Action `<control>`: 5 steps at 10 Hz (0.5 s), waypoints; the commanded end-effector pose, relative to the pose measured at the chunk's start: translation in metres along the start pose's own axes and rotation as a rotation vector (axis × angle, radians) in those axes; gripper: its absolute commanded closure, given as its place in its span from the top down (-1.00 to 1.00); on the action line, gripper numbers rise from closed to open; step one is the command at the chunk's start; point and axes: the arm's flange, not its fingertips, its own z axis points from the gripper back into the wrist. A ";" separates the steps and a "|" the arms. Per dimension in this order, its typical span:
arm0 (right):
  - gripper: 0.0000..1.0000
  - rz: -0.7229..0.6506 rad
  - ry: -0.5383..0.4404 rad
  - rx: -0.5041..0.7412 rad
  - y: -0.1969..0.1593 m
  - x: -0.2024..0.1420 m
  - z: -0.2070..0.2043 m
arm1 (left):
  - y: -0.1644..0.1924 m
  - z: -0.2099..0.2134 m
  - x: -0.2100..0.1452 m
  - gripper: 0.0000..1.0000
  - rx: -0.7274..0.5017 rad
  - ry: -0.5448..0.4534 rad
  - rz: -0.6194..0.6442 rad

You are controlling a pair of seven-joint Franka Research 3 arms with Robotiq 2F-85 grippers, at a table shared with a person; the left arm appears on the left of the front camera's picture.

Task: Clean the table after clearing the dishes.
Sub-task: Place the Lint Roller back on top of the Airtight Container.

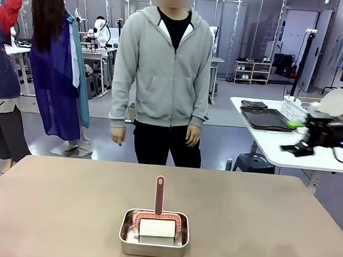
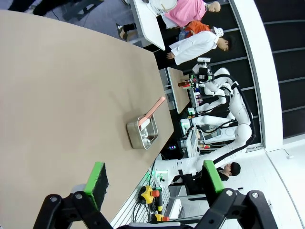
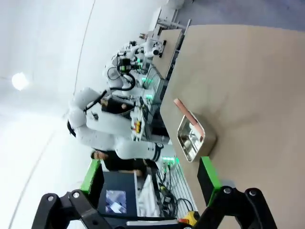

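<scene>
The brownish table [image 1: 62, 209] spans the front view, with a person in a grey hoodie [image 1: 164, 74] standing at its far side, hands down. White plates [image 1: 336, 102], the dishes, stand in a wire rack on the white side table [image 1: 278, 147], next to dark trays [image 1: 267, 119]. My right gripper [image 1: 294, 137] hovers open and blurred above that side table. The right wrist view shows it open [image 3: 148, 176] and holding nothing, as the left wrist view does my left gripper [image 2: 155, 179]. Both hang high off the table [image 2: 71, 95] [image 3: 248, 86].
A small steel pan [image 1: 154, 232] holding a white roller with a reddish upright handle [image 1: 159, 195] sits near the table's front middle. The same pan [image 2: 143, 133] [image 3: 195, 138] lies far below both grippers. Dressed mannequins stand at the far left.
</scene>
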 end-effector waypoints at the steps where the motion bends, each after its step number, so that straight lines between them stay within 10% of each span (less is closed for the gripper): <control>1: 1.00 -0.063 -0.037 0.017 -0.006 -0.016 0.048 | -0.005 0.000 -0.001 1.00 0.016 -0.010 0.017; 5: 1.00 -0.214 -0.166 0.004 -0.050 -0.068 0.179 | -0.005 0.000 -0.001 1.00 0.016 -0.010 0.017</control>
